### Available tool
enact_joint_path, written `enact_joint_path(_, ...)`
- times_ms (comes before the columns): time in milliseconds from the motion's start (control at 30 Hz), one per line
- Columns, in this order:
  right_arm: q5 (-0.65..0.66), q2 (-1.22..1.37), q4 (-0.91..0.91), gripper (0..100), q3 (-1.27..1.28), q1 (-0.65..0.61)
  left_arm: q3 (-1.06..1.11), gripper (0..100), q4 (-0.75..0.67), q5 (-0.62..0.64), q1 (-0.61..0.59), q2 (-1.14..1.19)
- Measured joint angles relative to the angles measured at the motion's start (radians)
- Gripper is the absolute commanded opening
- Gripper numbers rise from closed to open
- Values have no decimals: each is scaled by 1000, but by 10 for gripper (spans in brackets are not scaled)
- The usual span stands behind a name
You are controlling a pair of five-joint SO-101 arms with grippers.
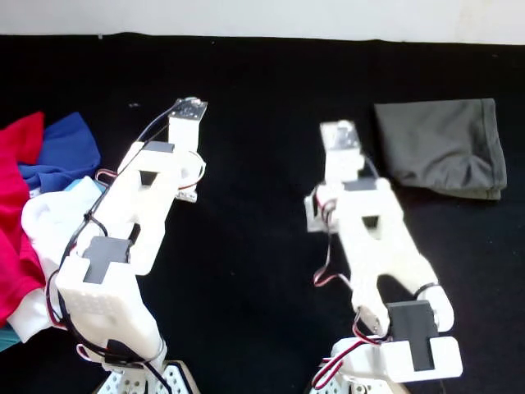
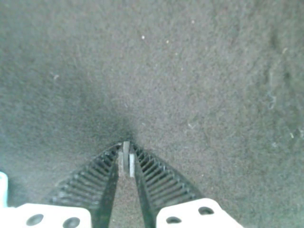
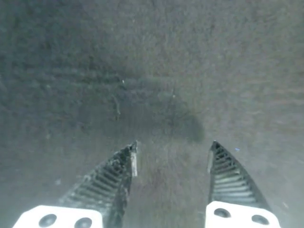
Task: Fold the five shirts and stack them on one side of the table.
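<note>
Black table (image 1: pixel 254 82) with a fuzzy, felt-like cover, lint specks up close. Grey shirt (image 1: pixel 443 146) folded into a flat, rough rectangle, soft creases, hem edges stacked along its far-right side; it lies at the table's far right, just beside the right arm (image 1: pixel 369 230).

Unfolded pile at the left edge: red shirt (image 1: pixel 16 205) crumpled, blue shirt (image 1: pixel 66 152) bunched behind it, white shirt (image 1: pixel 49 217) in rounded folds touching the left arm (image 1: pixel 123 238).

Both arms are white plastic, blocky, with black servos and red-black wires.

Left gripper (image 2: pixel 126 159): black ribbed fingers, tips pressed together, nothing between them, low over bare cloth. Right gripper (image 3: pixel 173 159): ribbed pointed fingers spread apart, holding nothing, over bare cloth with its shadow ahead.
</note>
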Motion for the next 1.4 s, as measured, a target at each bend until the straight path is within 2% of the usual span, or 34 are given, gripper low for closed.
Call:
enact_joint_path(133,-34,-2,-198,224,118,-2,0,10,0,0,0,0)
enact_joint_path(233,-78,-15,-265,224,157,-2,0,10,0,0,0,0)
enact_joint_path(700,-91,-15,-316,224,172,-2,0,13,3,0,0,0)
enact_joint_path(767,-91,-15,-316,224,172,-2,-14,13,35,0,0,-2)
enact_joint_path(867,-91,-15,-316,224,172,-2,-72,13,166,-5,-29,-29)
enact_joint_path(1067,-91,-15,-321,224,172,-2,-267,13,494,-5,-184,-170)
enact_joint_path(1200,-92,-15,-321,224,172,-2,-381,14,689,-6,-356,-239)
enact_joint_path(1400,-92,-15,-322,224,172,-2,-463,170,741,-127,-684,-249)
